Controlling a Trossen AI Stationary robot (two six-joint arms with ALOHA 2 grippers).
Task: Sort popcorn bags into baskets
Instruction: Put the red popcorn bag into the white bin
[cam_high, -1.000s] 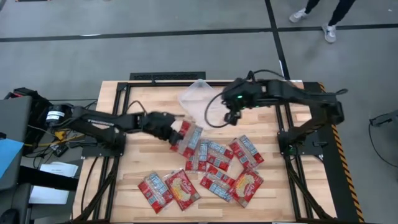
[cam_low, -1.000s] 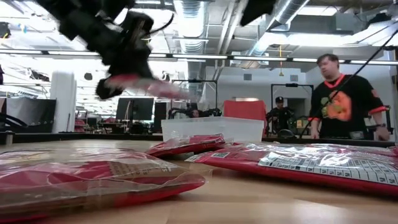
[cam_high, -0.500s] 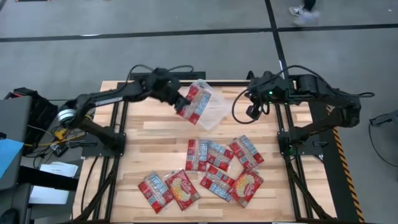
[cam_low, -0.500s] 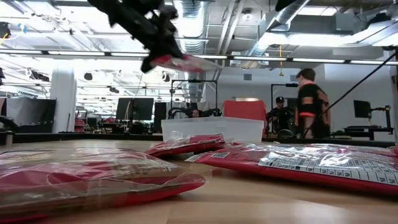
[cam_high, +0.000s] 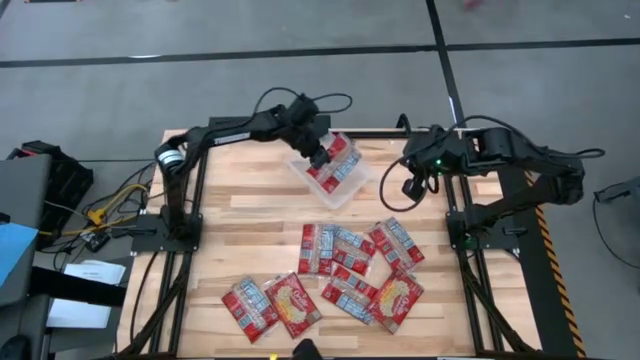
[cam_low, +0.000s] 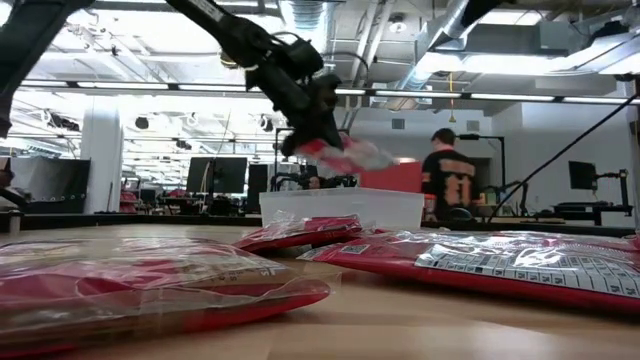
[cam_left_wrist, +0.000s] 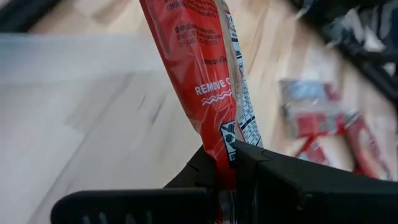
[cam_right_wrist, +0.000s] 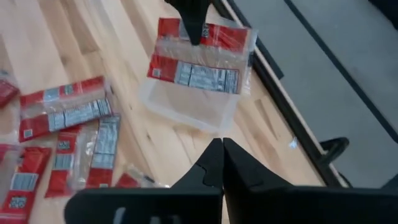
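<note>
My left gripper (cam_high: 322, 157) is shut on one red popcorn bag (cam_high: 340, 166) and hangs over the clear tub (cam_high: 331, 184) at the table's far middle. In the low view the bag (cam_low: 347, 155) floats above the tub's rim (cam_low: 340, 196). Several more red bags (cam_high: 340, 272) lie flat across the table's near half. My right gripper (cam_high: 411, 186) hovers shut and empty, right of the tub. The right wrist view shows the held bag (cam_right_wrist: 200, 61) above the tub (cam_right_wrist: 186, 107). My left gripper pinches the bag between its two fingers on a red edge strip (cam_left_wrist: 227, 149), about midway along that edge (cam_right_wrist: 194, 32). The bag sticks out from the fingers nearly level, drooping a little, and is lifted clear above the tub.
The loose bags overlap in a cluster (cam_right_wrist: 62, 115) and fill the low view's foreground (cam_low: 150, 285). Black frame rails (cam_high: 190, 215) run along both table sides. Bare wood (cam_high: 250, 205) lies between the tub and the cluster. A person (cam_low: 452, 180) stands in the room behind.
My left gripper has lifted a bag from the cluster at the table's middle and carried it up and toward the far edge, ending over the tub. My right gripper has drawn back from the tub toward the table's right side.
</note>
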